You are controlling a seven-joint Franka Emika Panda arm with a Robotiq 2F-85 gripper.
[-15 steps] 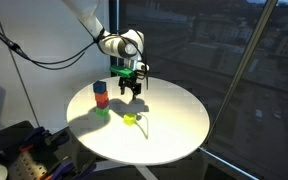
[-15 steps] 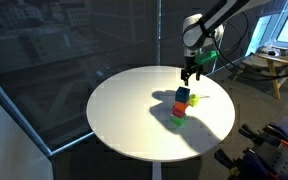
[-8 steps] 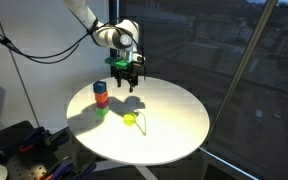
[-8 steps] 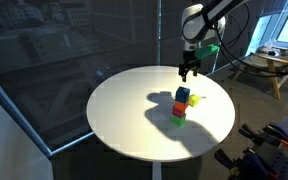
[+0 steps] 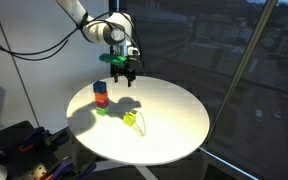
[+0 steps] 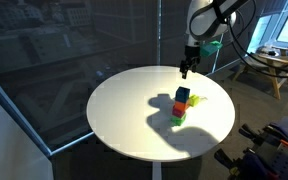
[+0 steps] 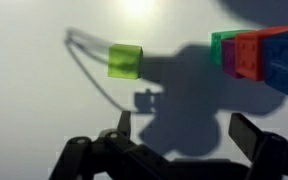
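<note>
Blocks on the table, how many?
5: blue block on red block on purple block on green block, stacked, and a lime block alone, apart from them. Another could be hidden among the stacked ones.

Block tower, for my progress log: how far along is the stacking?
Done: a stack of coloured cubes stands on the round white table. In hand: nothing; the pincer hangs open, empty. Left: the lime-green cube lies apart, unstacked.

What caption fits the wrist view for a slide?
Open fingers hover above a white table, a lone green block and a block stack ahead.
</note>
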